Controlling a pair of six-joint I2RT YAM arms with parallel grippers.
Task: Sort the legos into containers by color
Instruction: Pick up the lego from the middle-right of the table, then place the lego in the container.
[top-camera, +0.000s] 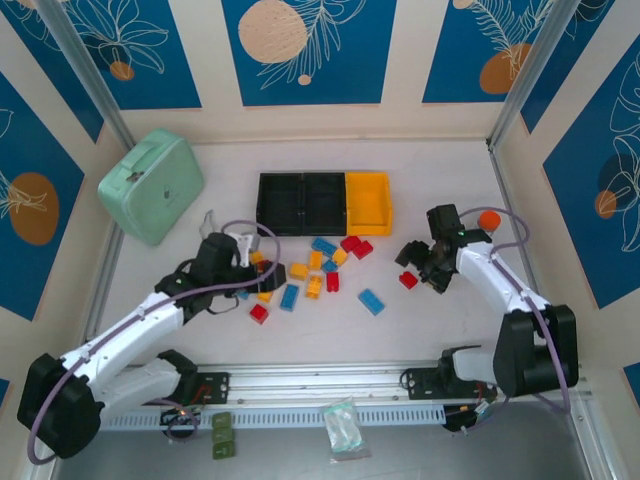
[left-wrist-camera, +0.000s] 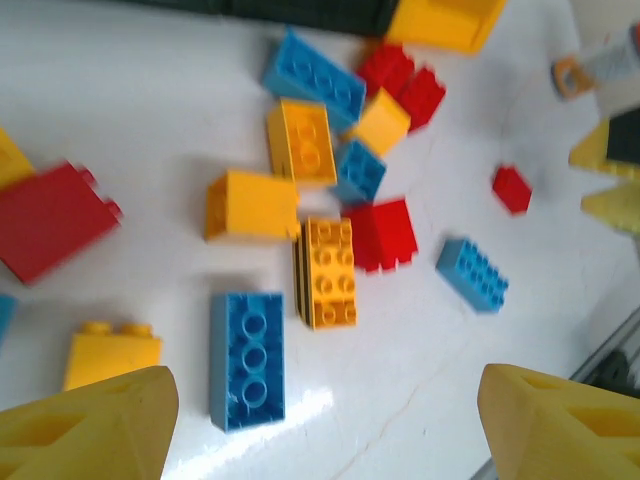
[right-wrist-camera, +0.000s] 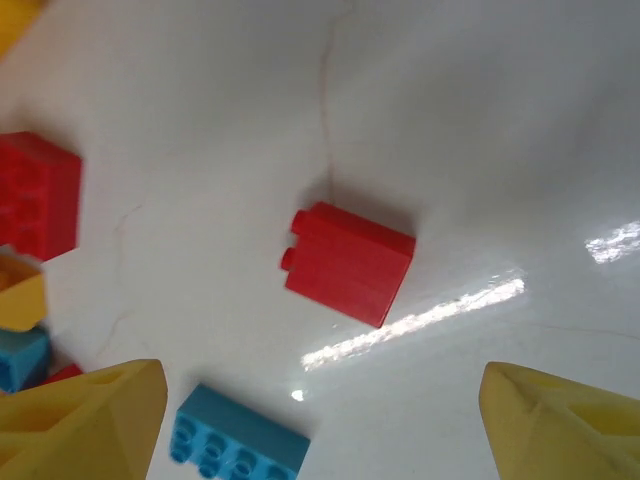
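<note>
**Location.** We find the legos (top-camera: 312, 270) loose on the table (top-camera: 450, 170). The pile lies at six o'clock from the row of bins (top-camera: 323, 203). One red brick (right-wrist-camera: 348, 262) sits apart at three o'clock of the pile, its studs facing sideways.

**Grippers.** The right gripper (right-wrist-camera: 320, 420) hovers just short of that brick, fingers spread wide and holding nothing. The left gripper (left-wrist-camera: 320, 425) is equally wide and bare above a blue brick (left-wrist-camera: 247, 360) at the pile's seven o'clock edge.

**Handling.** We judge the bricks light, rigid and glossy, so they are apt to skid on the smooth tabletop. We advise pinching squarely across the flat side walls, not the studs.
</note>
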